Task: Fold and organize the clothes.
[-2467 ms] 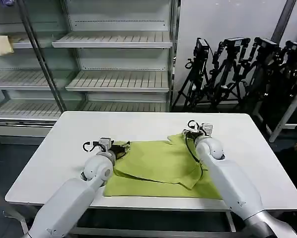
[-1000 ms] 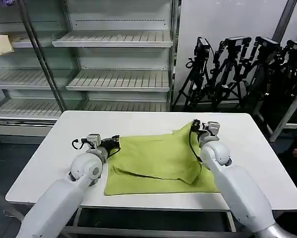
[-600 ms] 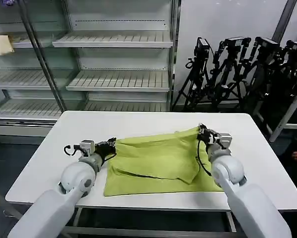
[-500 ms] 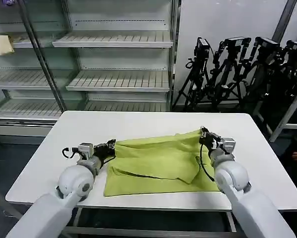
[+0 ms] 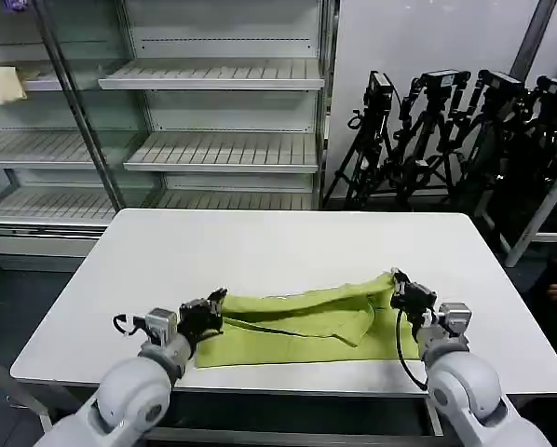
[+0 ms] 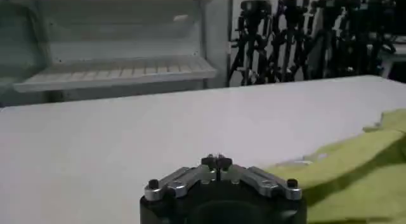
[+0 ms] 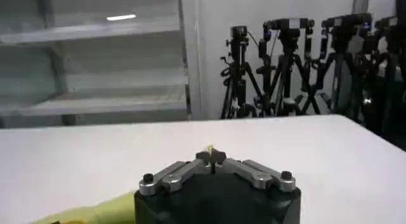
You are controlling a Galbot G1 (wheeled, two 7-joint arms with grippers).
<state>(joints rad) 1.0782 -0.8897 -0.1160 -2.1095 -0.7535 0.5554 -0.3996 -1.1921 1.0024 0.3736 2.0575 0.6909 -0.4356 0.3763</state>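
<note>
Both grippers, left [image 5: 207, 310] and right [image 5: 399, 290], pinch the T-shirt [image 5: 302, 321] at opposite ends. It lies bunched along the near edge of the table [image 5: 260, 247].

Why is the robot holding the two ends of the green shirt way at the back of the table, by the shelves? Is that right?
Not quite. Both grippers do hold the shirt by its ends, left gripper and right gripper, but the head view shows it near the table's front edge, close to the robot, not by the shelves.

Lime yellow-green cotton T-shirt [image 5: 302, 321]: soft matt cloth, creased. White rectangular worktop [image 5: 260, 247]: smooth, faint sheen. Far white slatted metal shelves [image 5: 218, 149]: painted, satin.
</note>
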